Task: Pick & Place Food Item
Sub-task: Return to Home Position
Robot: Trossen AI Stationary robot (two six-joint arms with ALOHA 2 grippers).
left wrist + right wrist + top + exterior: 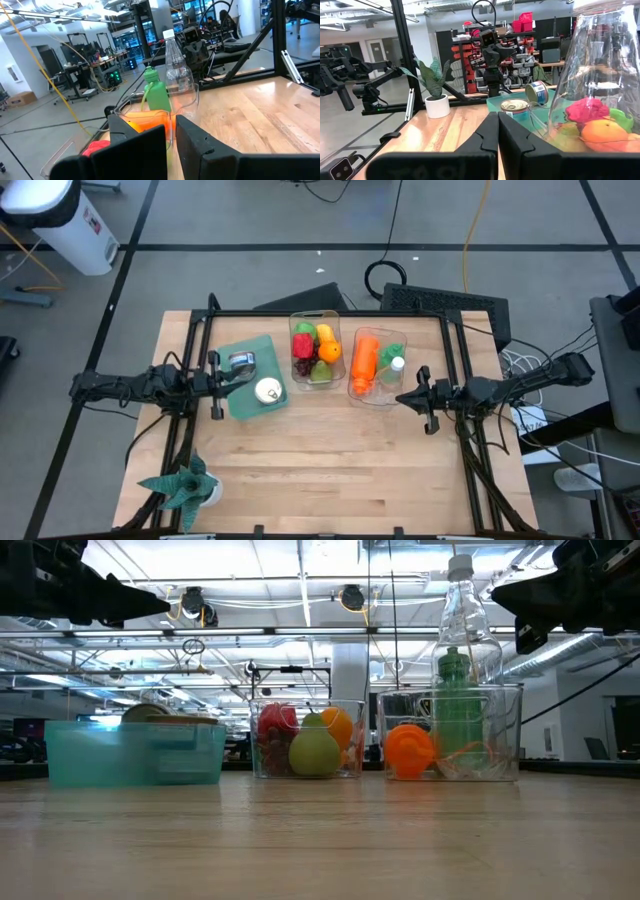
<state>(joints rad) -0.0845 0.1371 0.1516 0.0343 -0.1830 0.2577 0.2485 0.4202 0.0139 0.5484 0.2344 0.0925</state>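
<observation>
Left claw (222, 380) is empty, fingers close together with a thin slit between them, hanging high over the near edge of the bin (238, 406). Straight ahead of it inside the bin sit both cans: the blue can (241, 361) leaning on its side, the second can (268, 390) upright just beside it, toward my right. So they are side by side, not stacked, as far as I can judge.

Right claw (408, 396) is clenched on nothing, raised too, with the bottle tub (376, 370) just ahead of its tips.

Both arms are already back and still now, and the trick in going home is a clean retreat. I would pull each claw straight back along its own arm and stay high, so nothing clips the bin rim or the tub wall. No sideways sweep and no dipping until both are well clear of the counter's middle. Slow is fine, because a bump here could roll that leaning blue can.
</observation>
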